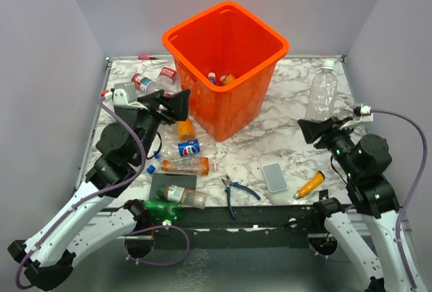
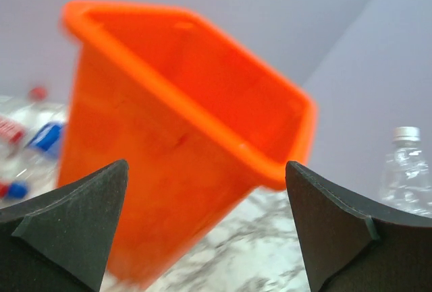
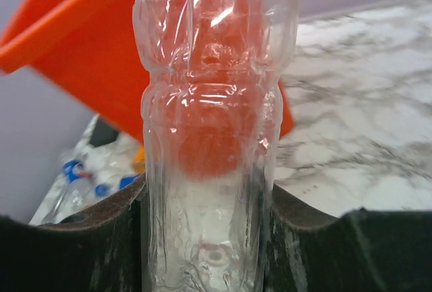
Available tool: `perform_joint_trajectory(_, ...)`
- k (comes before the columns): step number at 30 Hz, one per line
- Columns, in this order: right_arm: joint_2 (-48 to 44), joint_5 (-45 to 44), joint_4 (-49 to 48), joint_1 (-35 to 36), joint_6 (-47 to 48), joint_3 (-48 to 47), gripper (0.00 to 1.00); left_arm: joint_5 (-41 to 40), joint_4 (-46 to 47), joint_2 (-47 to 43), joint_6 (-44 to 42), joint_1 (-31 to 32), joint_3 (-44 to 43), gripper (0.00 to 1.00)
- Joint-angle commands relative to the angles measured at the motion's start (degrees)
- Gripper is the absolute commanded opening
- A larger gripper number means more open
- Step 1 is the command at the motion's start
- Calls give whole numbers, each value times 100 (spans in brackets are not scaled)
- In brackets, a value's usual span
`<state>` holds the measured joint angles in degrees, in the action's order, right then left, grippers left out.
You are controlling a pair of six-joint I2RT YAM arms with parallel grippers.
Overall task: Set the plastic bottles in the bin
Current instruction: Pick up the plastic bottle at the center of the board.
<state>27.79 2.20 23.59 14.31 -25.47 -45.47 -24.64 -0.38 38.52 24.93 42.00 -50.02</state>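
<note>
marbled tabletop point(image 1: 270, 140), right of frame: right gripper point(image 1: 316, 129) clamps a clear bottle point(image 1: 322, 93) upright; left gripper point(image 1: 177, 103) gapes empty beside the orange bin point(image 1: 233, 106). grasping step; next, pass it to the left gripper.

right gripper point(image 3: 209, 204) grips a clear bottle point(image 3: 212, 69) before the orange bin point(image 3: 74, 42).

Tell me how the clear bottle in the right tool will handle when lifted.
Probably light: the clear bottle looks empty, with the orange bin showing through it. Its thin ribbed wall may buckle under the squeeze of the right tool. Gripped low while standing upright, it could pivot or tip.
</note>
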Motion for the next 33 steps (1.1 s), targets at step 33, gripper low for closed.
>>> perform_joint_trajectory(33, -149, 5095, -3719, 46, -1064, 354, 28, 4667, 2861, 3786, 1309, 967, -3416, 98)
